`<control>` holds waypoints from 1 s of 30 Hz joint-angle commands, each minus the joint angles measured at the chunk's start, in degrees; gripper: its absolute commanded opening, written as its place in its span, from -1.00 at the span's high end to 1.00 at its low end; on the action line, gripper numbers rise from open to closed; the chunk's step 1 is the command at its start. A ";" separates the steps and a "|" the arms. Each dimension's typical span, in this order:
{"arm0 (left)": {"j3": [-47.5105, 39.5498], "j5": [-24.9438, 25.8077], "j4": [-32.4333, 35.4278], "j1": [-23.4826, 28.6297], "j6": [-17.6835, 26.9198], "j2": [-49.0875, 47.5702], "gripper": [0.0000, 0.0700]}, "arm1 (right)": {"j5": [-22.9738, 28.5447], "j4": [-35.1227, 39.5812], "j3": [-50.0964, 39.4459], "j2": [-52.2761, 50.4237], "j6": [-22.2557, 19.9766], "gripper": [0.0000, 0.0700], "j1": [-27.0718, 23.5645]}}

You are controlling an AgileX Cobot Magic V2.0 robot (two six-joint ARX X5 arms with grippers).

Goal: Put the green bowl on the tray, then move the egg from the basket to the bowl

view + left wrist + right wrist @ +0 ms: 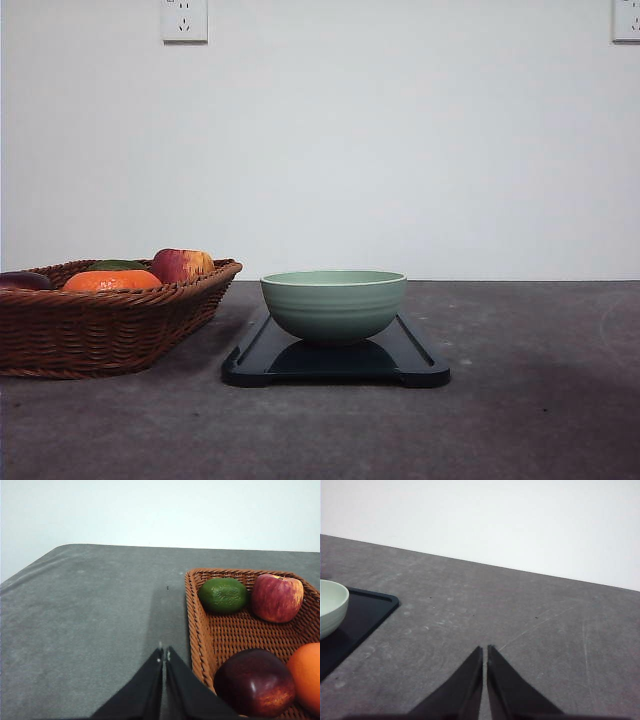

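Front view first: we see the green bowl [333,305] already sitting upright on the tray [415,360] at the middle of the desk [530,400], so we judge the first half of the task done. What remains is the egg, and we cannot find one. The basket [100,325] stands at the left of the desk, close beside the tray but apart from it, and over its rim we make out only an orange [110,281], a red apple [180,264], something green behind the orange, and a dark fruit at the far left edge.

From the left wrist view the basket [200,625] lies just to the right of our left pincer [164,655], whose tips are clenched together on nothing above bare desk. Inside we see a lime [223,595], a red apple [277,598], a dark red apple [255,682] and an orange [307,675]; no egg shows, and part of the basket is cut off by the frame, so it may lie there.

From the right wrist view our right pincer [484,652] is likewise clenched and empty, over open desk to the right of the tray [370,607], with the bowl [331,605] at the picture's edge.

The relation that matters, we think: the basket is on the left arm's side, right next to its pincer, while the right arm has the tray and bowl between it and the basket. So we would reach with the left, moving rightward over the braided rim, once the egg is located.
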 commanded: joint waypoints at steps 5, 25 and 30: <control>-1.11 -0.17 0.70 0.09 0.37 -0.07 1.00 | 0.04 0.44 -0.26 0.07 -0.23 0.99 -0.07; -1.11 -0.17 0.70 0.09 0.37 -0.07 1.00 | 0.04 0.44 -0.26 0.07 -0.23 0.99 -0.07; -1.11 -0.17 0.70 0.09 0.37 -0.07 1.00 | 0.04 0.44 -0.26 0.07 -0.23 0.98 -0.07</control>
